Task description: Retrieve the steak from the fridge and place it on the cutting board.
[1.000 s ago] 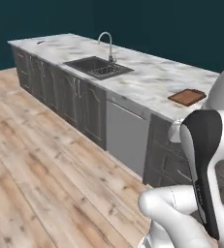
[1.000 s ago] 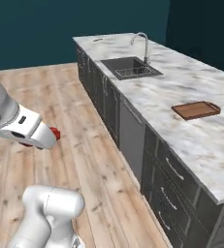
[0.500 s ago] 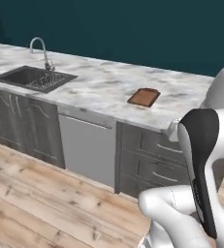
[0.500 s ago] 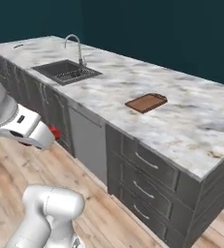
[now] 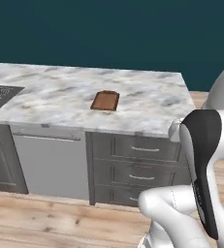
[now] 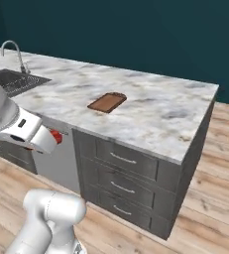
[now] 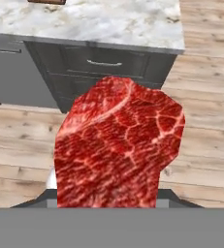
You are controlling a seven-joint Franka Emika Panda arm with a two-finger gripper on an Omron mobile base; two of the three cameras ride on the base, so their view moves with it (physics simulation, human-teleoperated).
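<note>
The steak [image 7: 117, 145], a marbled bright-red slab, stands large in the middle of the hand view, gripped from below. In the right base view the steak [image 6: 58, 137] is a small red lump at the tip of my gripper [image 6: 51, 142], which is shut on it, low at the left, in front of the grey cabinets. The cutting board [image 5: 105, 100] is a small reddish-brown rectangle lying on the marble counter [image 5: 147, 104]. It is also the cutting board [image 6: 107, 102] up and to the right of the gripper, and the board's edge [image 7: 45, 1] peeks in at the top. The fridge is out of view.
A sink [image 6: 16, 81] with a faucet [image 6: 13, 49] sits at the counter's left end. Below the counter are a dishwasher front [image 5: 49, 163] and a drawer stack [image 6: 123, 176]. The counter ends at the right [image 6: 207, 106], with wooden floor [image 6: 210, 198] beyond.
The base has driven and turned, so the whole scene shifted: the counter and cutting board now sit nearer and more central. The steak stays in the gripper.
</note>
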